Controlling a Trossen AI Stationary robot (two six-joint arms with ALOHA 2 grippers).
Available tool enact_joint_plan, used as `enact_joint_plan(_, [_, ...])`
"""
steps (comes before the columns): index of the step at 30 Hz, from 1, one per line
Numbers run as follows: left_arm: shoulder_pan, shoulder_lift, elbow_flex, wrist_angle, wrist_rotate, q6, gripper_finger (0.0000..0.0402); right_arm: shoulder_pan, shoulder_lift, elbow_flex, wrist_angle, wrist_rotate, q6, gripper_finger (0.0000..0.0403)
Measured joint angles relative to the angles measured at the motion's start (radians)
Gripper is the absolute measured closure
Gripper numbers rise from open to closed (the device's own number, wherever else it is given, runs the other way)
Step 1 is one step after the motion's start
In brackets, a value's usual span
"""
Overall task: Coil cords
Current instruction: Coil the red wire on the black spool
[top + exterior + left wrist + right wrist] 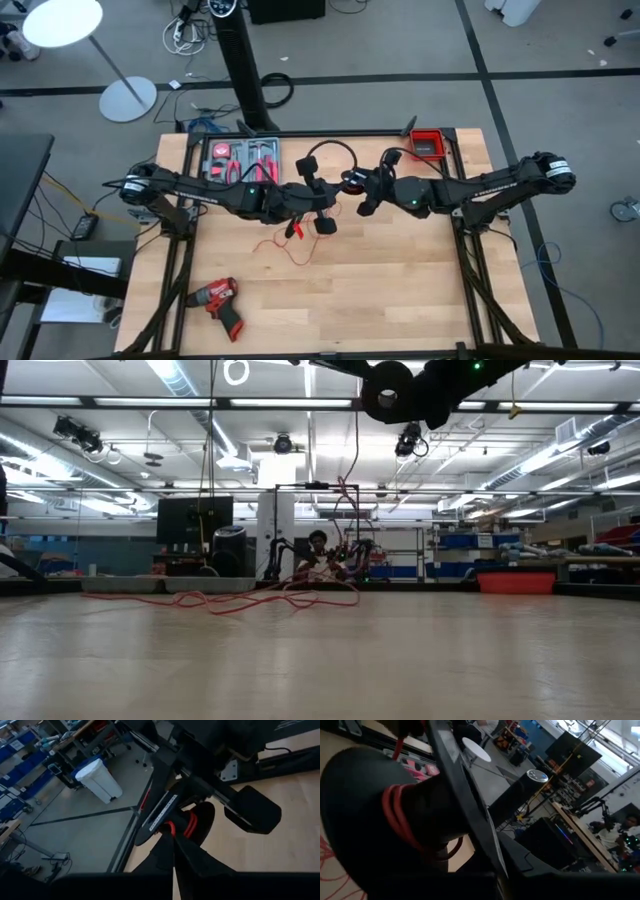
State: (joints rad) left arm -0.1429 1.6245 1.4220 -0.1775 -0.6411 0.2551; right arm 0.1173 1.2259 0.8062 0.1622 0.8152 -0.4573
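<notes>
A pale wooden bench [400,290] carries loose red wire [285,245] beside the drill [218,297] (grey floor around); both grippers' jaws are together.

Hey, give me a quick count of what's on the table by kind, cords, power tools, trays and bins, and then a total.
Cords: 1, the red wire
Power tools: 1, the red drill
Trays of hand tools: 1, the tool tray
Bins: 1, the red bin
Total: 4
</notes>
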Motion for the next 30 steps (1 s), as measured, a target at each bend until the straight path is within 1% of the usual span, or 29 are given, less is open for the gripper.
enact_joint_plan(5, [-0.004,0.000,0.000,-0.031,-0.002,-0.001,0.0395,0.007,-0.002,0.000,-0.027,0.000,0.025,0.0403])
enact_joint_plan(8, [-0.007,-0.002,0.000,-0.046,-0.027,-0.003,0.0391,0.018,-0.003,0.000,-0.035,-0.004,0.038,0.0403])
enact_joint_plan(10, [-0.009,-0.002,0.000,-0.045,-0.048,-0.003,0.0380,0.027,-0.003,0.000,-0.050,-0.005,0.041,0.0403])
enact_joint_plan(17, [-0.012,-0.003,0.000,-0.042,-0.042,-0.004,0.0328,0.047,-0.004,0.000,-0.070,0.013,0.065,0.0403])
enact_joint_plan(20, [-0.023,-0.004,0.000,-0.042,-0.041,-0.004,0.0320,0.046,-0.005,0.000,-0.078,0.037,0.066,0.0403])
enact_joint_plan(24, [-0.044,-0.010,0.000,-0.054,-0.036,-0.032,0.0319,0.047,-0.016,0.000,-0.107,0.039,0.080,0.0403])
enact_joint_plan(27, [-0.048,-0.011,0.000,-0.113,-0.035,-0.091,0.0319,0.047,-0.026,0.000,-0.226,0.014,0.110,0.0403])
enact_joint_plan(28, [-0.048,-0.011,0.000,-0.143,-0.034,-0.120,0.0319,0.047,-0.026,0.000,-0.289,-0.003,0.142,0.0403])
enact_joint_plan(30, [-0.048,-0.011,-0.001,-0.204,-0.008,-0.174,0.0319,0.053,-0.026,0.000,-0.420,-0.066,0.264,0.0403])
